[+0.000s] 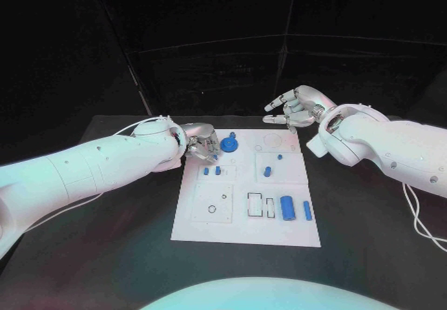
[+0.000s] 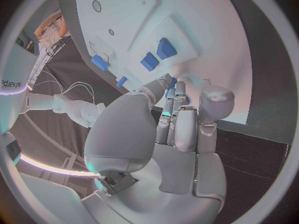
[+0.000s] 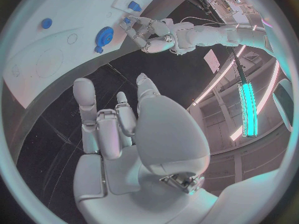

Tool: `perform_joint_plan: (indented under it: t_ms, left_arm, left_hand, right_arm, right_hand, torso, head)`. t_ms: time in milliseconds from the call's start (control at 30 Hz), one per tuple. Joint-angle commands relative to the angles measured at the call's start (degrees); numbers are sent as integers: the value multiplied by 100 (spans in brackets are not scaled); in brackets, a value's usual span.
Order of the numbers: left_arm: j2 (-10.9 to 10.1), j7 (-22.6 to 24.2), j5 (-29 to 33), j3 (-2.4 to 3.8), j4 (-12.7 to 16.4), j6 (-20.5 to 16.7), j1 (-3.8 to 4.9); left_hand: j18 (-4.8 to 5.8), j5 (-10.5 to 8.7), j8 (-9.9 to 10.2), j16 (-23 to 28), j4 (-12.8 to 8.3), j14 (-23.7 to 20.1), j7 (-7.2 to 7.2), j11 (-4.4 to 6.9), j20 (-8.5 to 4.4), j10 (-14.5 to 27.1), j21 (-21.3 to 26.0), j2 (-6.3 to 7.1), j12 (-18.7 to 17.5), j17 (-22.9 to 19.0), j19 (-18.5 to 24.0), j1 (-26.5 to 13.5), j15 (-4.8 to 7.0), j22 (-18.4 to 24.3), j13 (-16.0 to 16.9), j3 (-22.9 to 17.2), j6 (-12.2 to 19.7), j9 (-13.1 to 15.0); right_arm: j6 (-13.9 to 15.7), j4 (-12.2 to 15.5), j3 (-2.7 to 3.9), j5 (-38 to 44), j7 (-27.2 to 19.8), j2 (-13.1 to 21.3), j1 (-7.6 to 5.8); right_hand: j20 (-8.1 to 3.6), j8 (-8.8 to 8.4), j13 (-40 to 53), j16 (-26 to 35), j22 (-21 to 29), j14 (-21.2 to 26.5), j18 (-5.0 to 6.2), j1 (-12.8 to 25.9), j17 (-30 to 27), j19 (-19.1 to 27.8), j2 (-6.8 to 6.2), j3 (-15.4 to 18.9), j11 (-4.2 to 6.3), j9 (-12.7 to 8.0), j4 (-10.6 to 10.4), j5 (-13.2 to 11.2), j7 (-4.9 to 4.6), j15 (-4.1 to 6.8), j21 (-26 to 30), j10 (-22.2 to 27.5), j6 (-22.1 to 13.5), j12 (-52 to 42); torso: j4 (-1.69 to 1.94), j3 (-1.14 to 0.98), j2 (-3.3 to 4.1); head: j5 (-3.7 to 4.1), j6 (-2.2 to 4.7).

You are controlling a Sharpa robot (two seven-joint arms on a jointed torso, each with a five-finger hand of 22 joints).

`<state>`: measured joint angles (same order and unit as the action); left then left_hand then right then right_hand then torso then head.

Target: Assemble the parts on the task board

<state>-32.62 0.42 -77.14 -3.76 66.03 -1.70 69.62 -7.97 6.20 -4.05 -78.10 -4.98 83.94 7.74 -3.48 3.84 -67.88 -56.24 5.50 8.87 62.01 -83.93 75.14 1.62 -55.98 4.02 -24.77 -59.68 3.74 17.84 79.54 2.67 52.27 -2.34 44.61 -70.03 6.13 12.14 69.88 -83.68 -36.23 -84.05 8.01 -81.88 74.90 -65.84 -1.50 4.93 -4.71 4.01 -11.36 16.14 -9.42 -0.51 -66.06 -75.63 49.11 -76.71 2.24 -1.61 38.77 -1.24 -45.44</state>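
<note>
The white task board (image 1: 247, 223) lies in the middle of the table. A blue gear (image 1: 230, 143) stands near its far left corner. My left hand (image 1: 200, 145) hovers just left of the gear, fingers curled together, and a small blue part (image 2: 173, 81) shows pinched between its fingertips. Two short blue parts (image 1: 212, 171) lie just below that hand, and another (image 1: 267, 172) sits mid-board. A thick blue cylinder (image 1: 288, 208) and a slim one (image 1: 307, 210) lie at the board's right. My right hand (image 1: 293, 106) hangs raised beyond the far edge, fingers apart, holding nothing.
Outlined recesses (image 1: 212, 203) mark the board's left half, and rectangular slots (image 1: 261, 205) sit beside the thick cylinder. Black table (image 1: 373, 245) surrounds the board on all sides. A white cable (image 1: 417, 216) trails from my right arm.
</note>
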Motion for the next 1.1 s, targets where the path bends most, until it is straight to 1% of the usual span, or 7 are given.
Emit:
perform_joint_plan:
  t_ms: [33, 400, 733, 833, 933, 1000, 1100]
  left_arm:
    - [11, 16, -30, 2, -10, 94, 7]
    - [7, 39, -30, 2, -10, 134, 7]
    - [-77, 89, -29, 2, 23, -64, 6]
    - [-87, 103, -29, 3, 25, -119, 6]
    - [-101, 122, -14, 3, 29, -188, 5]
    - [-124, 131, -4, 4, 38, -229, 5]
    - [-174, 142, 43, 5, 59, -279, 5]
  left_hand:
    - [93, -38, 32, -13, 3, 125, -9, -8, 18, -5, -29, 70, -36, -15, 22, -5, -17, -11, 0, -36, 37, -8]
    - [94, -39, 39, 2, 3, 115, -7, -23, 24, 44, -21, 110, -90, -54, 30, -35, -28, -11, -5, -42, 54, -5]
    - [93, -40, 59, 12, -7, 97, -74, -97, 65, 314, 36, 237, -243, -106, 72, -105, -85, 15, -17, -38, 410, -15]
    - [90, -42, 58, 21, -11, 88, -105, -134, 87, 437, 70, 259, -292, -137, 86, -114, -114, 39, -19, -15, 540, -14]
    - [74, -45, 52, 35, -21, 75, -119, -163, 108, 558, 156, 267, -333, -181, 111, -106, -137, 114, -20, 17, 622, -9]
    - [71, -45, 50, 37, -24, 72, -118, -171, 115, 596, 173, 268, -344, -189, 116, -102, -143, 127, -20, 30, 640, -8]
    - [69, -44, 49, 39, -25, 71, -117, -173, 116, 605, 183, 266, -346, -194, 119, -101, -145, 137, -20, 33, 642, -7]
  right_arm:
    - [-18, 12, 4, -13, -49, 5, -10]
    - [-11, 17, 4, -13, -54, 9, -10]
    - [6, 5, 4, -13, -59, 30, -10]
    - [17, -9, 4, -8, -26, 29, -10]
    - [-3, -38, 4, 55, 79, 31, -11]
    - [-44, -60, 4, 141, 187, 35, -11]
    - [-161, -85, 4, 375, 352, 42, -11]
  right_hand:
    - [-8, 30, -3, 31, 6, -295, 114, 33, 126, 11, 41, 20, 23, 0, 12, 24, -6, 52, 40, 22, -23, -19]
    - [-8, 30, -3, 31, 6, -295, 114, 33, 126, 11, 41, 20, 23, 0, 12, 24, -6, 52, 40, 22, -23, -19]
    - [-9, 38, -290, 91, 175, -269, 140, 24, 20, 84, 48, 35, 21, -5, 33, 27, -9, 52, 128, 247, -50, 181]
    - [-11, 51, -705, 194, 387, -223, 174, 12, -147, 186, 58, 47, 23, -6, 48, 26, -6, 53, 252, 552, -69, 491]
    - [-15, 88, -1733, 440, 909, -117, 248, -20, -511, 447, 78, 59, 38, -3, 60, 21, 0, 67, 576, 1261, -74, 1310]
    - [-28, 117, -2612, 599, 1040, -71, 264, -69, -718, 492, 100, 51, 51, -1, 67, 9, 11, 77, 698, 1778, -74, 2055]
    - [-62, 172, -3172, 812, 1105, -30, 266, -300, -986, 457, 164, -77, 74, 2, 150, -109, 27, 102, 792, 1954, -1, 2715]
  torso:
    - [2, 0, -1]
    - [4, 0, -3]
    - [7, 2, -1]
    - [5, 3, 0]
    - [7, 7, -1]
    - [7, 8, 0]
    - [5, 6, -2]
  head:
    - [2, -3]
    - [9, -13]
    - [12, -10]
    - [9, -4]
    - [15, 3]
    - [10, 5]
    - [8, 8]
